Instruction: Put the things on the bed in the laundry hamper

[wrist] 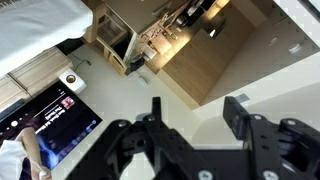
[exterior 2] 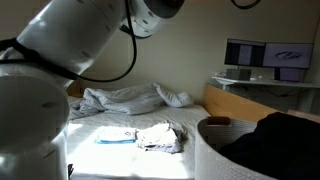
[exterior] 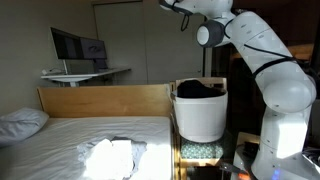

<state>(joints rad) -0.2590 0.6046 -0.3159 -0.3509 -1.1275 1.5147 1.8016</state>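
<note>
In an exterior view the laundry hamper (exterior: 200, 118) stands just beside the bed (exterior: 60, 135), at its wooden frame, and the black garment (exterior: 198, 88) is heaped inside it up to the rim. A white garment (exterior: 110, 155) lies crumpled on the sheet, well apart from the pillow (exterior: 20, 122).

In an exterior view the white garment (exterior 2: 158, 135) lies on the bed near the hamper's rim (exterior 2: 212, 125).

In the wrist view the end effector (wrist: 195, 115) is released, fingers spread with nothing between them.

Glossy white rounded arm (exterior: 272, 72), dark joint rings, black looping cable (exterior 2: 134, 55), black fingers (wrist: 237, 110).
</note>
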